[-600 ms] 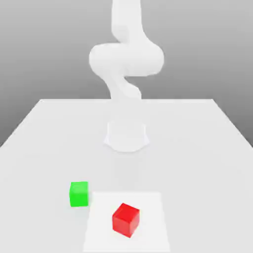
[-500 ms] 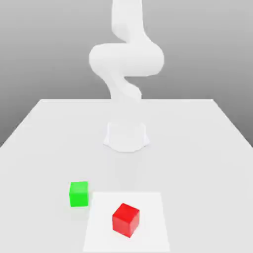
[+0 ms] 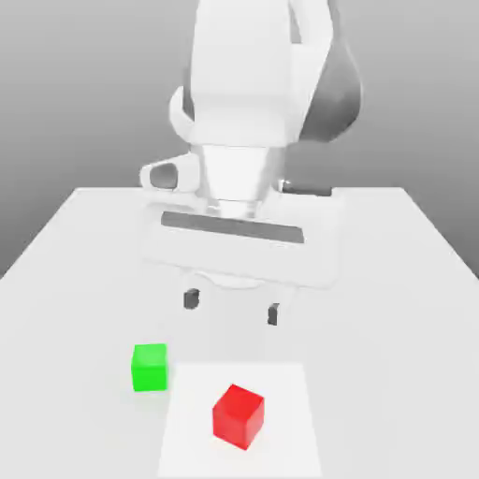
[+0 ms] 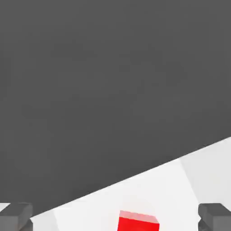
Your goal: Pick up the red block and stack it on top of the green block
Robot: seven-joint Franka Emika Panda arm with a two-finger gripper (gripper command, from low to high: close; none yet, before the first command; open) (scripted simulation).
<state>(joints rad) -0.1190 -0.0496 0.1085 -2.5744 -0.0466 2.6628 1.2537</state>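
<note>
Gripper [image 3: 232, 308] spread wide, nothing between the dark fingertips [image 3: 192, 299], poised above the table [image 3: 84, 253] and just behind the two cubes as seen in the exterior view. Hand tilted slightly, one fingertip lower than the other, likely to match the turned pose of the target. Red block [image 3: 238, 415] resting on a paler square patch [image 3: 290, 393] of the table, rotated so that a corner faces the camera, free of any contact. Green block [image 3: 150, 366] sitting just off that patch, toward the exterior view's left, close to the red block but not touching it. In the hand view, red block [image 4: 138, 220] framed between the two fingertips [image 4: 15, 215], suggesting alignment for a descent. Stage judged: approach before the grasp, nothing lifted yet. Wide spread presumably chosen to clear the cube's sides; short carry expected, given the small gap between the blocks.
</note>
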